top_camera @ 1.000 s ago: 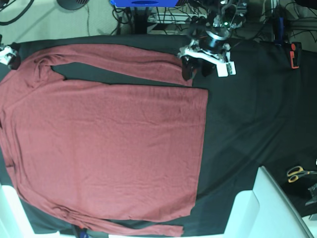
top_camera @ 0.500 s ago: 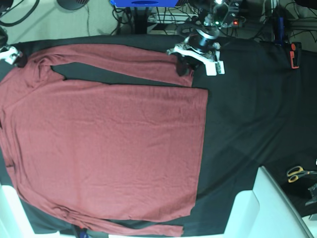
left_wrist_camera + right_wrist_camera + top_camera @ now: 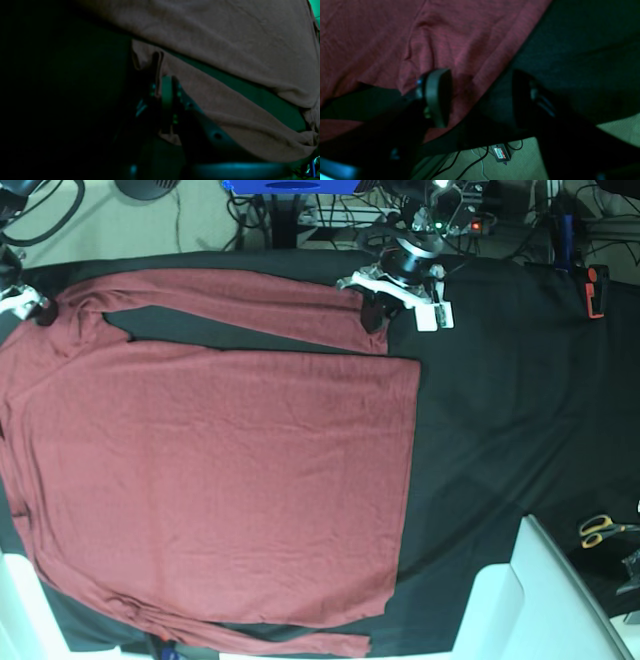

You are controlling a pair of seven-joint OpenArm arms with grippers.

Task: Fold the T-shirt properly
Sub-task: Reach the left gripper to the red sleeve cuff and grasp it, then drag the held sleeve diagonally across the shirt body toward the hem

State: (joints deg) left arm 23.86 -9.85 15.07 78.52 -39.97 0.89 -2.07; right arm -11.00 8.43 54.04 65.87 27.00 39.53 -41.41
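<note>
The brick-red T-shirt (image 3: pixel 220 470) lies flat on the black tablecloth (image 3: pixel 500 410), its upper long sleeve (image 3: pixel 240 300) stretched along the far edge. My left gripper (image 3: pixel 375 315) sits at that sleeve's cuff. In the left wrist view it (image 3: pixel 160 72) is shut, with a fold of the cuff cloth (image 3: pixel 225 120) pinched between its jaws. My right gripper (image 3: pixel 35 307) is at the shirt's far-left shoulder. In the right wrist view it (image 3: pixel 480 100) stands open, one finger (image 3: pixel 437 97) over the red cloth (image 3: pixel 460 37), the other over the black tablecloth, with the shirt's edge between them.
Yellow-handled scissors (image 3: pixel 600 530) lie at the right edge. A white slab (image 3: pixel 540 600) juts in at the lower right. A red-and-black tool (image 3: pixel 596 290) rests at the upper right. Cables and a small device (image 3: pixel 500 153) lie on the floor past the table edge.
The left gripper has shifted up and left along the sleeve end and shut on the cuff. The right gripper has edged onto the shoulder, and its jaws have narrowed.
</note>
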